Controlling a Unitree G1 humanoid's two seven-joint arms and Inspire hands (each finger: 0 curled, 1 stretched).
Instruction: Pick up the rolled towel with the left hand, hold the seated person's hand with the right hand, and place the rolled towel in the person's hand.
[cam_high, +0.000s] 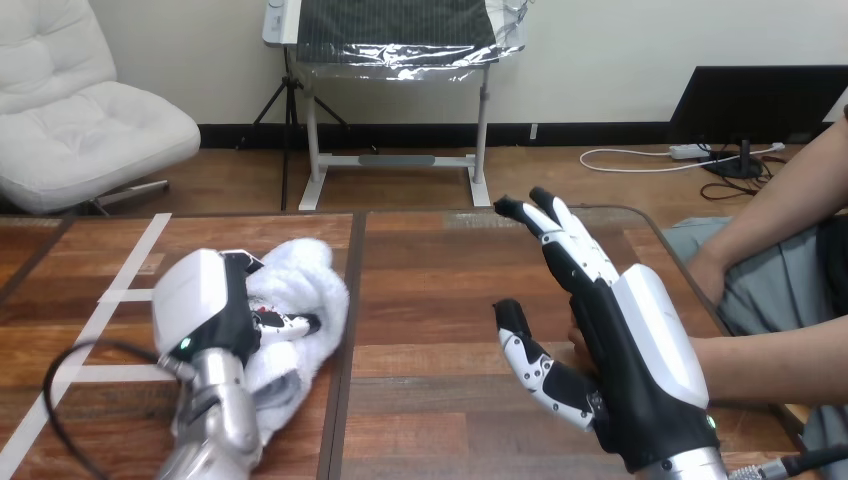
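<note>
Rolled towel (300, 278) is sitting in your clenched left hand (203, 300), so be curling your open right hand (625, 340) round what's probably the person's hand (579, 343).

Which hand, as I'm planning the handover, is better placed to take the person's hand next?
Right. The right hand is open and raised just beside the person's forearm at the right side of the table. The left hand is far across it, fingers curled round the towel.

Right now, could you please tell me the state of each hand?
Left hand: closed on the rolled towel.
Right hand: open, fingers straight, holding nothing.
</note>
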